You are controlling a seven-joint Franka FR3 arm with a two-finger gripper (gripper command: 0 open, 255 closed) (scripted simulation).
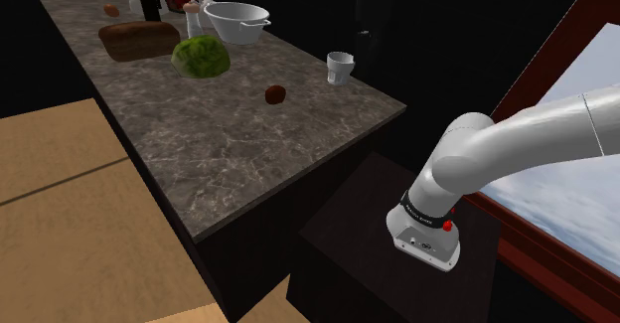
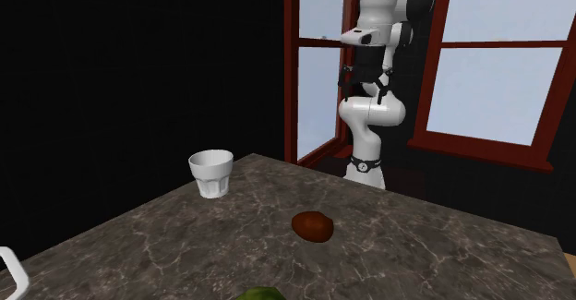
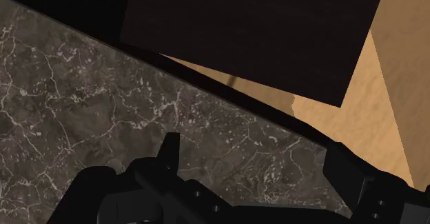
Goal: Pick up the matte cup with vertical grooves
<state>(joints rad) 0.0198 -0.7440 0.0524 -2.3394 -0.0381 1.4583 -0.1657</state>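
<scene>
The gripper (image 3: 255, 145) is released: in the wrist view its two black fingers (image 3: 169, 154) stand wide apart with nothing between them, hanging above the dark marbled counter (image 1: 248, 152) close to the counter's edge, where the dark box of the stand (image 3: 255, 36) and a strip of wooden floor (image 3: 386, 105) show just past it. The cup (image 1: 340, 68) is white and matte, tapering downward with faint vertical ribs on its lower wall. It stands upright on the counter, close to the counter's long edge that borders the black area and toward the counter's end nearest the stand. The second exterior view shows the same cup (image 2: 211, 173) by that edge, apart from everything else. A small brown lump (image 1: 275, 94) lies on the counter a little farther in from that edge, near the cup but not touching it. Farther along the counter, away from the stand's end, sit a green lumpy thing (image 1: 202, 57), a brown loaf (image 1: 139, 40) and a white bowl (image 1: 237, 21). The white arm (image 1: 477, 152) bends down beside the counter's near end, over the stand, well apart from the cup.
</scene>
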